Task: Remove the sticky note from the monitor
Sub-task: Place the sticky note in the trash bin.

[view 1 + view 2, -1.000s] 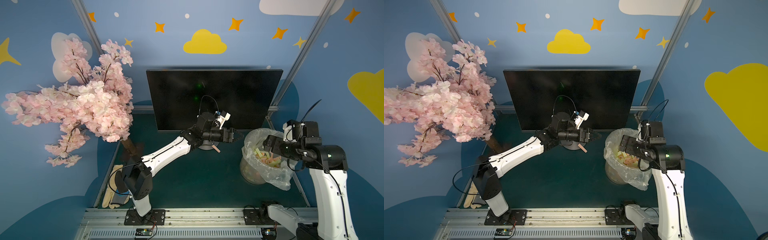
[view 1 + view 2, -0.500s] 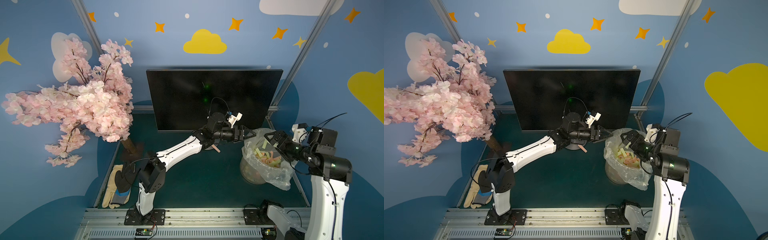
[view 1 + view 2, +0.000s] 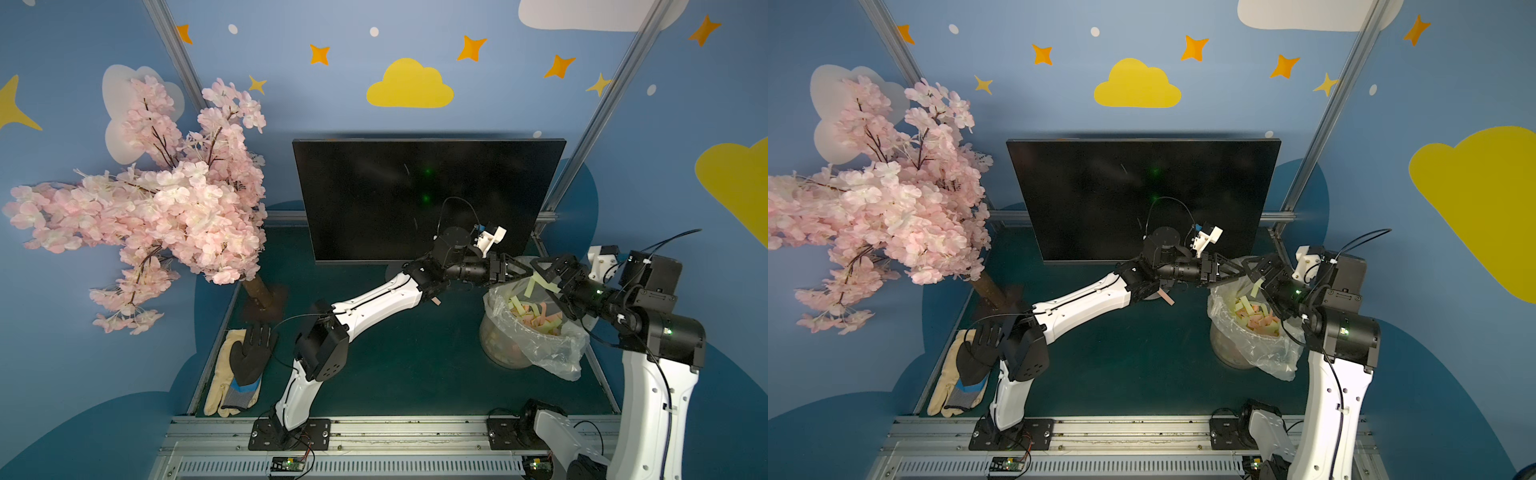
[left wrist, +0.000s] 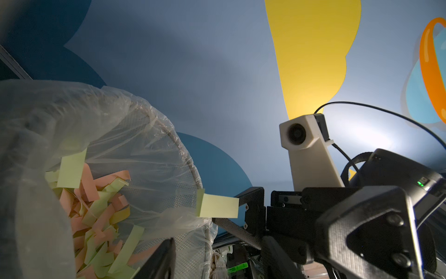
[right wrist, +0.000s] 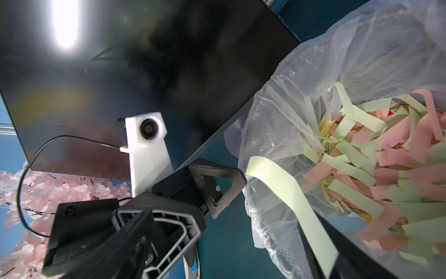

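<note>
Blue cloud-painted walls [image 3: 291, 108], dark green table [image 3: 395, 365]: note off, not yet binned.
Your large flat black-screened monitor [image 3: 415, 195] stands bare; right of it, left gripper [image 3: 521, 272] half-spread, empty; pale green paper sticky note [image 4: 217, 206] clings to your wide-spread right gripper's [image 3: 540, 270] finger above the clear-bagged wire bin [image 3: 519, 353].

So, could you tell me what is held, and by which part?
Nothing looks clamped; a green sticky note clings by one end to one finger of the open right tool.

Blue walls [image 3: 291, 104] carry yellow clouds [image 3: 409, 85] and orange stars [image 3: 320, 54]; aluminium posts [image 3: 599, 112] frame the dark green tabletop [image 3: 407, 365].
</note>
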